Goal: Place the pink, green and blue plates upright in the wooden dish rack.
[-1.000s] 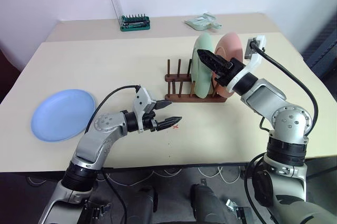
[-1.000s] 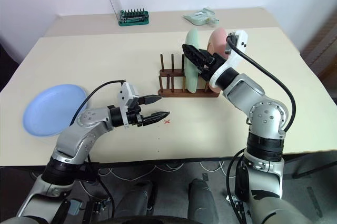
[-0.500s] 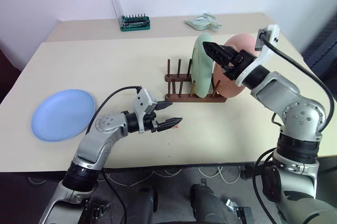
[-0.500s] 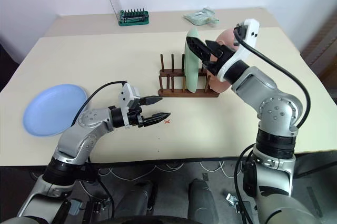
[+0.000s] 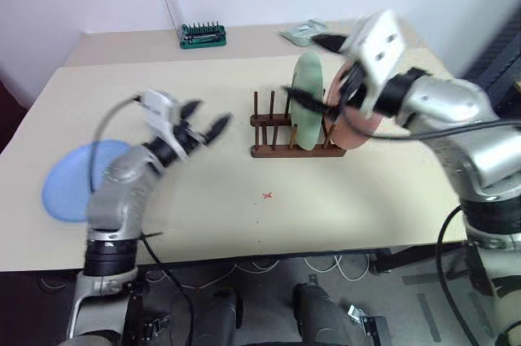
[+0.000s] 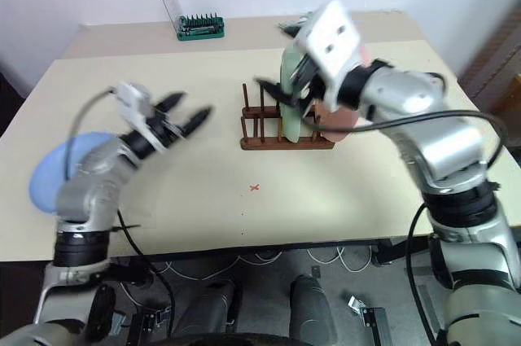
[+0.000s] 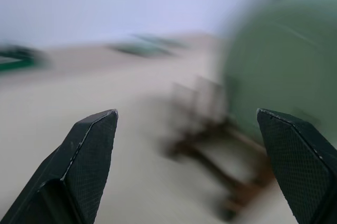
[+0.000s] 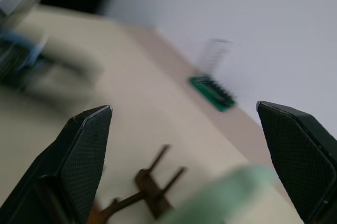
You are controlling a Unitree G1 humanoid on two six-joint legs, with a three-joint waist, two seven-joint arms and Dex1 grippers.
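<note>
Both sets of jaws stand wide and empty: the left gripper (image 5: 198, 128) above the surface (image 5: 244, 216) near the blue plate (image 5: 69, 186), the right gripper (image 5: 313, 69) over the wooden dish rack (image 5: 281, 141), where the green plate (image 5: 308, 102) and pink plate (image 5: 356, 128) stand upright.

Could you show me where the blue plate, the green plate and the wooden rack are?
blue plate (image 5: 61, 191), left eye view, bare left part.
green plate (image 5: 309, 98), left eye view, middle of its face.
wooden dish rack (image 5: 273, 151), left eye view, front base rail.

Free pegs (image 5: 273, 111) left of green plate (image 5: 308, 100)
</note>
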